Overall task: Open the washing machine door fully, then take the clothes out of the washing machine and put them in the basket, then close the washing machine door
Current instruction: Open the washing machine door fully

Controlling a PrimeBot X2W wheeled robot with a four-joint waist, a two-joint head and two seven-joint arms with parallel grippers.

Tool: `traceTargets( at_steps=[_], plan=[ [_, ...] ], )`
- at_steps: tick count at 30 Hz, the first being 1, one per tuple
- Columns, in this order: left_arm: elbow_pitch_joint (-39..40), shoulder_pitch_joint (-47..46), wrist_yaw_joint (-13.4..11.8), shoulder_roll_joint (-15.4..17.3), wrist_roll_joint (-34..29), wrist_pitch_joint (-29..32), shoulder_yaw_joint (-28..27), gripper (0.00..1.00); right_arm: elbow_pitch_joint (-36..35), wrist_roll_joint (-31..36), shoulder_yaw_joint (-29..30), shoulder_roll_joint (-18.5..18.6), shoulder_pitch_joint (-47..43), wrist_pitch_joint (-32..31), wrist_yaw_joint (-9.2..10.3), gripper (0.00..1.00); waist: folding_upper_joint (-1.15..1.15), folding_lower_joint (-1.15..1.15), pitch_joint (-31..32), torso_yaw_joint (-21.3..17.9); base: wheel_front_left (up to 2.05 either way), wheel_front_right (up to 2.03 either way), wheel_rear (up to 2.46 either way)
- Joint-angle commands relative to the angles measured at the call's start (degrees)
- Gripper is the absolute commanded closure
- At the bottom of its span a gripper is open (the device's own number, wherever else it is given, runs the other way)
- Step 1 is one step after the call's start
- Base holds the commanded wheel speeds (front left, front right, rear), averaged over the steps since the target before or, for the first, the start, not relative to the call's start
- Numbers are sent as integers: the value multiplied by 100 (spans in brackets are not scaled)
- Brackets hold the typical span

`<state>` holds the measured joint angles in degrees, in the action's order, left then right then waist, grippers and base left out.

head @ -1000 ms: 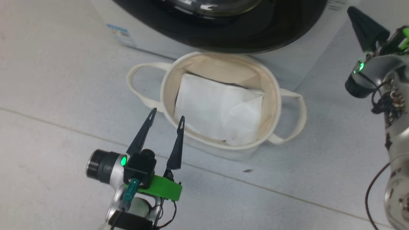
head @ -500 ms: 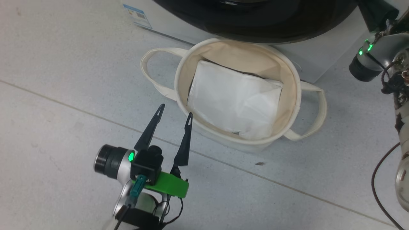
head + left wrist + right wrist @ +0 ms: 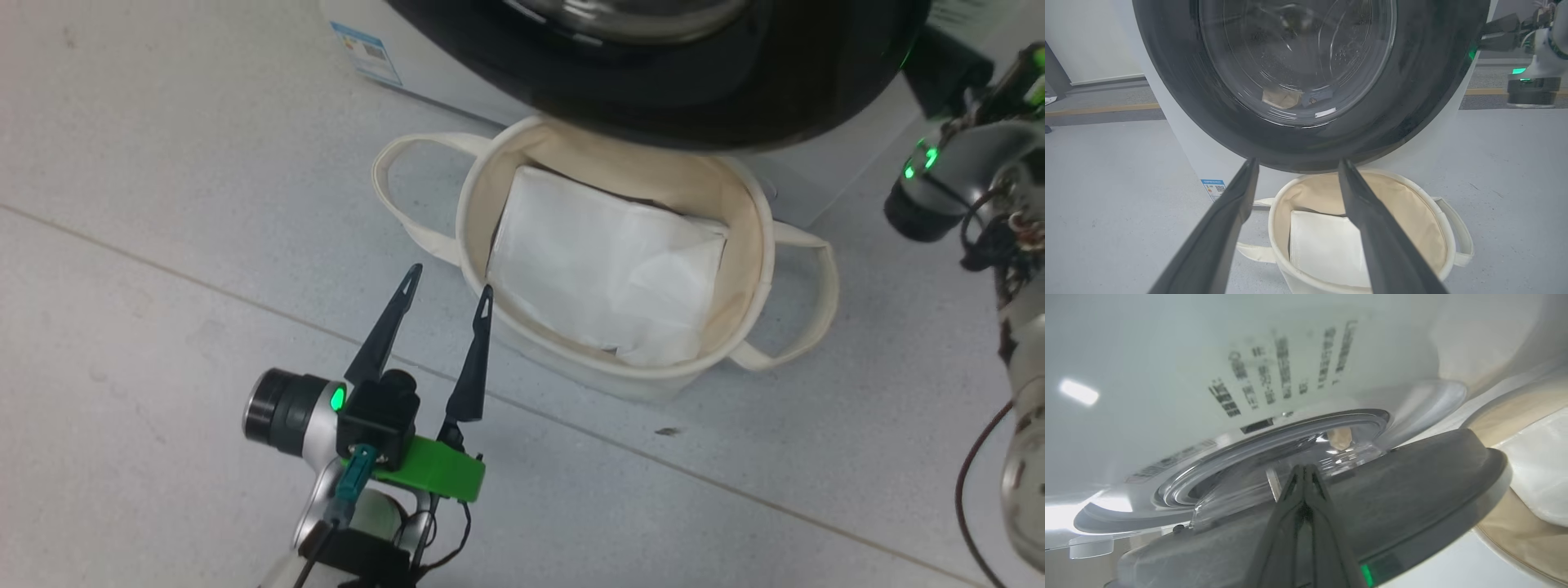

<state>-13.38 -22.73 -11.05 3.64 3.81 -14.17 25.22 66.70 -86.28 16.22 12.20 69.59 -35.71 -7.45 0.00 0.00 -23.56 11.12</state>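
Swung farther out, the washing machine door (image 3: 718, 106) now overhangs the far rim of the basket (image 3: 467, 220), clothes (image 3: 1280, 97) behind its glass, left gripper (image 3: 451, 278) spread empty, while the right gripper (image 3: 1304, 473), fingers pressed together at its edge, could slip off the glossy rim.

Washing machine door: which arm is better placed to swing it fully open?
Right, probably. The right gripper, jaws shut, sits in the gap between the washing machine door and the washing machine front. The left gripper, jaws open, hovers low by the basket, clear of the door.
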Motion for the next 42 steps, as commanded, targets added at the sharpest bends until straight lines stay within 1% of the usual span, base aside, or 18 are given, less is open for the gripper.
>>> traceTargets(
  at_steps=[1, 6, 12, 16, 18, 20, 23, 26, 32, 36, 42],
  plan=[
    [143, -26, -44, 76, 50, -54, -166, 0, -237, 80, -176, -327, -100, -172, -3, 100, 0, 0, 139, -41, 0, 0, 0],
    [129, 32, -70, 113, 86, -62, -193, 0, -418, 201, -350, -515, -464, -271, -3, 100, 0, 0, 289, -127, 0, 0, 0],
    [54, 167, -92, 158, 168, -72, -231, 0, -795, 324, -670, -800, -1175, -466, -3, 100, 0, 0, 604, -249, 0, 0, 0],
    [28, 282, -114, 201, 222, -76, -269, 0, -1103, 292, -944, -909, -1699, -558, -3, 100, 0, 0, 823, -323, 0, 0, 0],
    [21, 370, -131, 222, 274, -78, -301, 0, -1312, -95, -1323, -927, -2065, -710, -3, 100, 0, 0, 965, -346, 0, 0, 0],
    [21, 419, -150, 230, 309, -79, -330, 0, -1485, -517, -1767, -929, -2279, -691, -3, 100, 0, 0, 1028, -366, 0, 0, 0],
    [28, 474, -165, 222, 355, -80, -339, 0, -1829, -1103, -2503, -930, -2562, -416, -3, 100, 0, 0, 1098, -378, 0, 0, 0],
    [31, 502, -168, 216, 378, -81, -328, 0, -2150, -1554, -3155, -931, -2768, -24, -3, 100, 0, 0, 1157, -367, 0, 0, 0],
    [45, 574, -195, 247, 404, -82, -335, 0, -2482, -2131, -4075, -931, -3014, 529, -3, 100, 0, 0, 1287, -343, 0, 0, 0],
    [52, 637, -215, 261, 432, -82, -343, 0, -2573, -2198, -4450, -932, -3104, 803, -3, 100, 0, 0, 1381, -343, 0, 0, 0],
    [79, 729, -244, 280, 468, -82, -353, 0, -2515, -2205, -4543, -924, -3149, 1110, -3, 100, 0, 0, 1516, -374, 0, 0, 0]
  ],
)
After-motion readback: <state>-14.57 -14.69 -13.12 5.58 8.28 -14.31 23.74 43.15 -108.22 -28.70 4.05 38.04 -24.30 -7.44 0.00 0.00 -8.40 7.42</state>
